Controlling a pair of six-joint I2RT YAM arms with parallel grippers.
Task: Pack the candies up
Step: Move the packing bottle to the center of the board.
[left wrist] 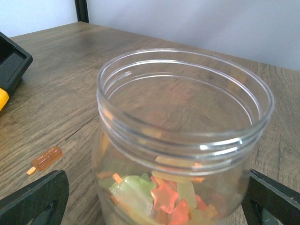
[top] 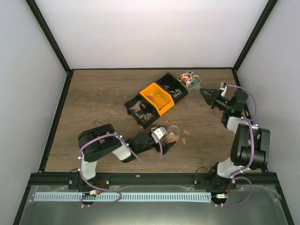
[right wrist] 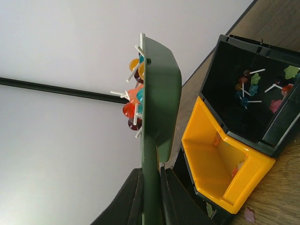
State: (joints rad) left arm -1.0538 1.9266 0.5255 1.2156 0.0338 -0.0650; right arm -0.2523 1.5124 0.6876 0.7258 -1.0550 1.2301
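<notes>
Green scoop point(right wrist: 157, 93), heaped with stick-mounted candies point(right wrist: 133, 105) in red, orange and blue, hangs in the air just past the far-right end of the row of bins. Its handle is pinched between the pressed-together fingers point(right wrist: 129, 201) of the right gripper point(top: 212, 97).

The orange bin sits in the middle of a diagonal row of 3 on the wooden worktop point(top: 93, 103). Touching its far-right side is a black bin point(top: 171, 86) holding more stick candies and a few star-shaped pieces. Touching its near-left side is a second black bin point(top: 140, 111) with mixed small pieces.

Near-right of the orange bin, a clear plastic jar point(left wrist: 185, 140) stands upright and open-mouthed between the spread fingers point(left wrist: 33, 197) of the left gripper point(top: 169, 137). The jaws stand wide on either side of it, and whether they touch the jar wall cannot be told. A shallow layer of jar candies point(left wrist: 159, 197) in green, orange and red, several of them star-shaped, covers its bottom.

2 or 3 loose candies point(top: 185, 136) lie on the worktop just right of the jar, on the side away from the orange bin. 1 orange popsicle-shaped candy point(left wrist: 45, 159) lies between the jar and the orange bin.
</notes>
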